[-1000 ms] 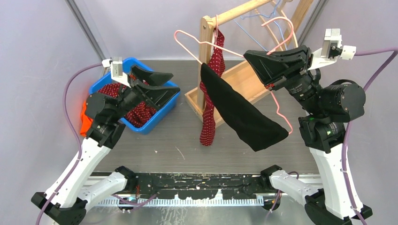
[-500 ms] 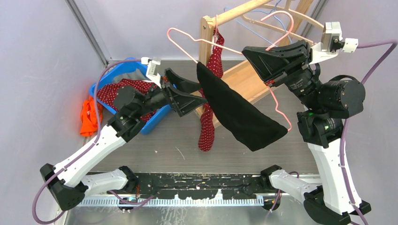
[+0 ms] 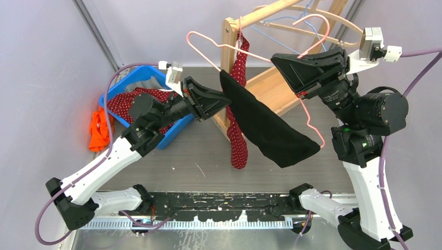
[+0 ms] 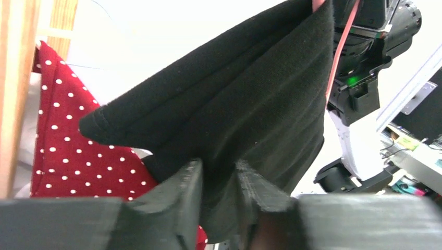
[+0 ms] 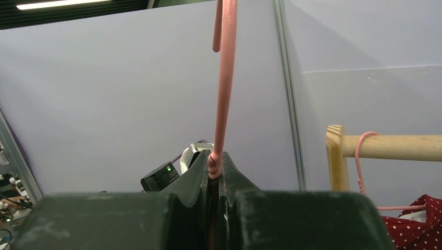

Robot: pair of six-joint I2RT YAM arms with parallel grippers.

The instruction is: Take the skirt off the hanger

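From the top camera, the black skirt (image 3: pixel 266 127) hung draped over the pink hanger (image 3: pixel 250 52), up off the table next to the wooden rack (image 3: pixel 228 39). The right gripper (image 3: pixel 280 64) was holding the hanger's wire. The left gripper (image 3: pixel 223 100) sat right at the skirt's upper edge, with a red polka-dot garment (image 3: pixel 238 143) dangling just behind.

Left wrist cam: the left gripper (image 4: pixel 218 188) was pinched nearly closed, with a fold of the skirt (image 4: pixel 234 104) squeezed between its fingers (image 4: pixel 182 195).

Right wrist cam: the right gripper (image 5: pixel 215 172) was clamped tight on the hanger (image 5: pixel 224 104), and the wire ran straight up out of the jaws.
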